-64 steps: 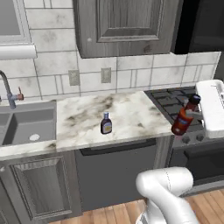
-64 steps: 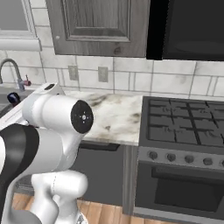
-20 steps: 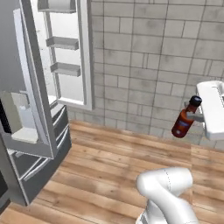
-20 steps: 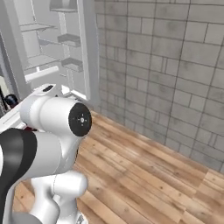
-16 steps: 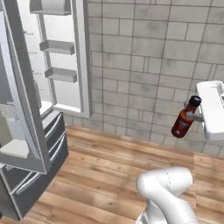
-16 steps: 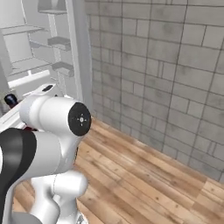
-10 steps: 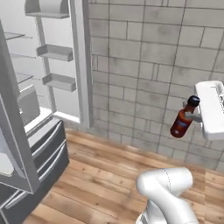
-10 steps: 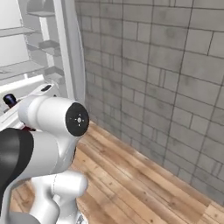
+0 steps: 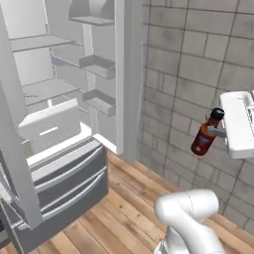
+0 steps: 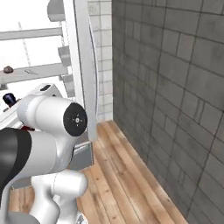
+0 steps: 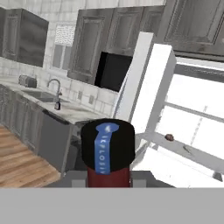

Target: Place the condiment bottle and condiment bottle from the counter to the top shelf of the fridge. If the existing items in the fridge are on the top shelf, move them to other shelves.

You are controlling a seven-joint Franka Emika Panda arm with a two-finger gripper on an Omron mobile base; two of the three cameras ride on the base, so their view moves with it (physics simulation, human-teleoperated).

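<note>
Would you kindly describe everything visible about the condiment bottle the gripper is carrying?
The condiment bottle is reddish-brown with a dark cap and a darker label band. It hangs tilted in the air before the grey brick wall, held at its neck by the gripper. In the hand view its black cap bears a blue strip. Nothing else touches it.

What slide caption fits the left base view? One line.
Gripper carries a brown bottle beside the open fridge.

I'm seeing a glossy brown glass-like condiment bottle (image 9: pixel 203 139) with a matt black cap; beyond the hand, smooth white fridge (image 9: pixel 54 124) shelves and planked wood floor (image 10: pixel 127 175) below.
</note>
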